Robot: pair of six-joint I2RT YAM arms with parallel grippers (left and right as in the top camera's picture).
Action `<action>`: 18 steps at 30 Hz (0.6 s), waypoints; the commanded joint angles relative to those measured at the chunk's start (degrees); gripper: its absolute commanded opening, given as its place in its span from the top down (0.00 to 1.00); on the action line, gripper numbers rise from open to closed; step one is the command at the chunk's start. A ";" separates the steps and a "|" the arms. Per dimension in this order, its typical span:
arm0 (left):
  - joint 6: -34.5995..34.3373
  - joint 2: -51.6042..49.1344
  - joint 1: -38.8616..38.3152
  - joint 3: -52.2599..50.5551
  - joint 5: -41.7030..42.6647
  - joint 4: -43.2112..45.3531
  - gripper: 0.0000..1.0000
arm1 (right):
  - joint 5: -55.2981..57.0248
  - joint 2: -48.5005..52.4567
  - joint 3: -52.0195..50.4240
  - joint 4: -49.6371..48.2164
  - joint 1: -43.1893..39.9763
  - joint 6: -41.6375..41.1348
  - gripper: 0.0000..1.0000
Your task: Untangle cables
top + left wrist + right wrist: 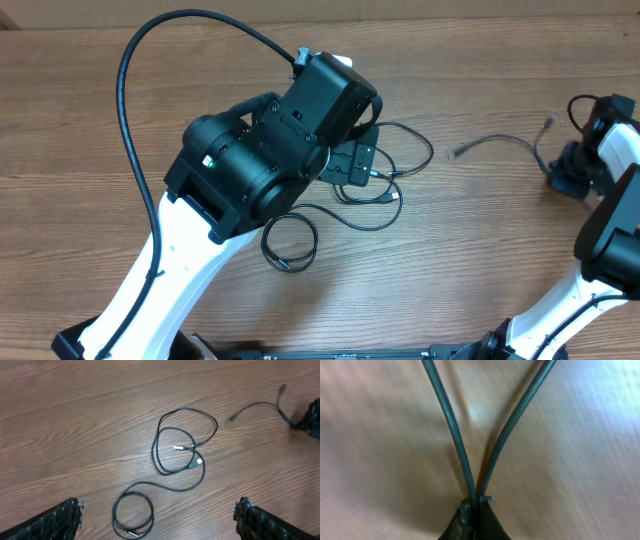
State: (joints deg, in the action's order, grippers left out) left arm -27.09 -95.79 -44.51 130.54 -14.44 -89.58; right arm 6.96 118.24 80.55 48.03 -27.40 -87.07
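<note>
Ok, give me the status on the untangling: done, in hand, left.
Done: one cable lies apart from the others, off to the right. In hand: the right gripper is shut on that cable, two strands pinched. Left: the remaining cables lie looped over each other; the left gripper hangs open above them, touching nothing.

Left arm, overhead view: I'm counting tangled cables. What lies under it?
Black cable loops poke out beneath the left arm; overhead hides their middle. The left wrist view shows overlapping loops and silver-tipped plugs.
</note>
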 commanded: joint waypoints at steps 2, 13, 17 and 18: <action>-0.79 0.17 0.35 0.83 -1.20 0.09 0.00 | -5.75 1.05 1.07 -6.97 0.04 13.31 0.96; -0.79 0.17 0.35 0.83 -1.16 0.09 0.00 | -18.88 1.05 14.67 -22.73 0.33 14.51 0.96; -0.79 0.17 0.35 0.83 -1.18 0.09 0.00 | -20.57 1.05 18.23 -28.13 1.90 14.49 0.96; -0.79 0.17 0.35 0.83 -1.18 0.09 0.01 | -20.50 1.05 18.97 -28.79 2.49 14.49 0.96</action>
State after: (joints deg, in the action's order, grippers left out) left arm -27.09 -95.79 -44.51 130.54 -14.44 -89.58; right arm -10.63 119.55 96.68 20.34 -26.76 -73.34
